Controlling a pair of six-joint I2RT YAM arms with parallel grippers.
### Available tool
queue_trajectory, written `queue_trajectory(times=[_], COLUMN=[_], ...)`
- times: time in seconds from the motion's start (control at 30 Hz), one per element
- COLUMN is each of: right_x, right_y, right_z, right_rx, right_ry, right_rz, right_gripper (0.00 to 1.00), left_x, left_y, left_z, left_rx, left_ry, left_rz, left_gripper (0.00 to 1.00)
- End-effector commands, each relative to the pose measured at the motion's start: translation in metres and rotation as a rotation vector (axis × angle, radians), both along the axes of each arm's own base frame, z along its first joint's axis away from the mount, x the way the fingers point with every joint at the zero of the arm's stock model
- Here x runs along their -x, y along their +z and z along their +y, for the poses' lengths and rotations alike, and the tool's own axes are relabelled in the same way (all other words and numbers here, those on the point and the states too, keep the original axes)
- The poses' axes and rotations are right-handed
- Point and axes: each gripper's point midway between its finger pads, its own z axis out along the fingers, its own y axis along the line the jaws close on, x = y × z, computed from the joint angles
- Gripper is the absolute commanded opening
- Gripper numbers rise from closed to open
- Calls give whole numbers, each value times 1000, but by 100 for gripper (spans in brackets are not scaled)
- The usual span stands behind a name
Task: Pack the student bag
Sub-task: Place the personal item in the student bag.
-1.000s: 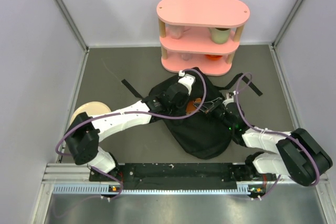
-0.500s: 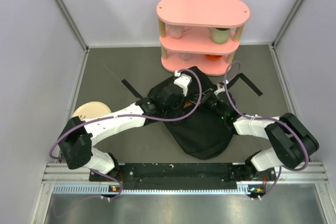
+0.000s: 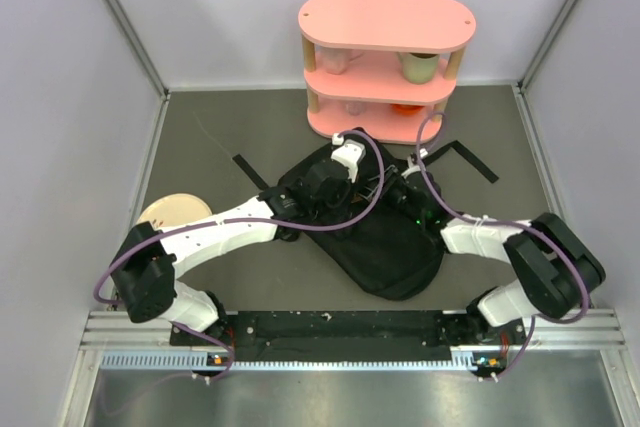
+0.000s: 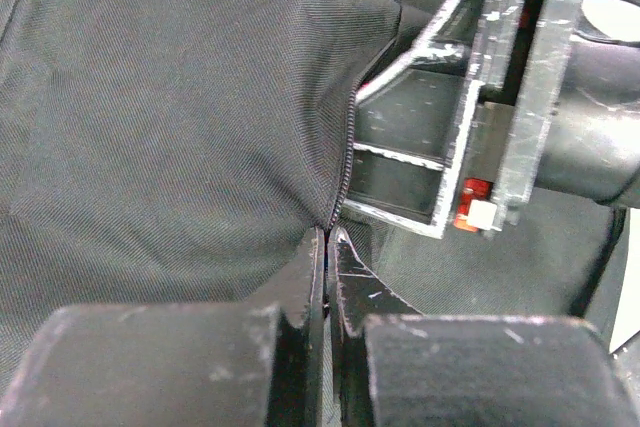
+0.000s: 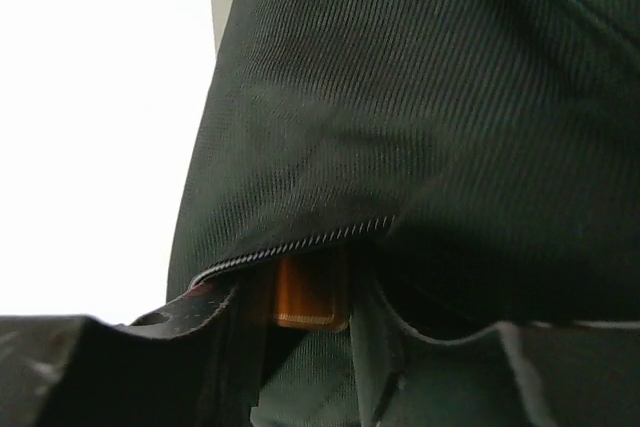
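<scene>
the right gripper (image 3: 396, 188) has pushed forward into the mouth of the student bag (image 3: 385, 247), which lies mid-table. an orange item (image 5: 310, 292) now sits under the zipper edge, likely one more thing packed. its fingers are partly open; whether they are spreading cannot be told. the left gripper (image 4: 327, 237) pinches the bag's rim. grey mat (image 3: 250, 127), pink shelf (image 3: 385, 22), pale walls.
</scene>
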Motion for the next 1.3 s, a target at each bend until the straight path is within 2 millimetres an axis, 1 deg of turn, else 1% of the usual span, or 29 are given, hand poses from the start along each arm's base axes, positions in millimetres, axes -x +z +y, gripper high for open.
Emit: queue_trajectory(times=[0.0,0.07,0.1,0.17,0.2,0.23,0.3,0.33,0.37,0.4,0.5,0.53,0.57,0.67,0.73,0.77,0.8,0.83,0.87,0.9,0.93,0.97,1.0,1.03,1.07,1.1,1.13,1.2,1.27], right_x=[13,17,18,21,21,21,18,17,16,13,5,0,-6,-17,-17,-15,-13,-14,-7,-4,-2,7,12,14,23,27,30,39,40], right_y=[18,19,23,22,24,21,19,20,22,31,41,41,49,46,44,45,45,42,36,36,33,14,25,24,13,27,25,28,29], right_z=[-10,-11,-11,-11,-10,-10,-7,-4,-1,3,12,16,20,27,27,24,21,15,7,3,-5,-16,-26,-34,-44,-50,-56,-67,-81], right_rx=[40,51,47,47,45,50,46,38,21,-10,-63,-71,-82,-73,-75,-68,-51,-17,29,58,115,178,192,240,281,288,299,318,353], right_ry=[16,29,34,45,47,51,60,70,86,86,95,93,94,94,94,93,87,68,61,57,49,41,24,14,13,10,0,-7,-56], right_rz=[-87,-91,-100,-90,-92,-87,-81,-83,-83,-115,-138,-147,-162,-159,-162,-166,-173,-176,-131,-137,-158,-89,-112,-135,-113,-164,-159,-151,-150], right_gripper=[37,38,38,38,36,25,15,6,2,0,0,0,0,0,11,16,23,27,30,36,39,41,49,53,55,59,60,60,60], left_x=[1,1,1,1,1,1,1,2,1,1,2,3,3,3,2,1,1,1,1,0,-1,-1,-1,-1,-1,-1,-1,-1,0], left_y=[23,21,20,18,17,17,16,15,16,16,15,13,13,10,9,8,7,7,5,3,3,2,1,0,1,-1,-2,-2,-1], left_z=[-9,-8,-8,-9,-9,-9,-9,-9,-10,-10,-10,-9,-9,-8,-8,-6,-6,-5,-3,-2,-1,0,1,2,3,4,4,2,-2], left_rx=[77,72,71,67,66,64,63,62,62,64,64,61,61,56,55,47,46,46,40,39,41,38,33,32,34,30,34,47,54], left_ry=[-3,-1,-1,-1,-2,-2,-2,-4,-6,-6,-10,-9,-9,-4,3,10,14,20,31,40,53,59,69,76,79,81,85,80,71], left_rz=[-30,-27,-26,-23,-22,-20,-19,-17,-18,-17,-14,-11,-11,-7,-7,-5,-4,-1,1,4,10,14,14,17,18,20,26,30,36], left_gripper=[0,0,0,0,0,0,0,0,0,0,0,0,0,0,0,0,0,0,0,0,0,0,0,0,0,1,1,1,3])
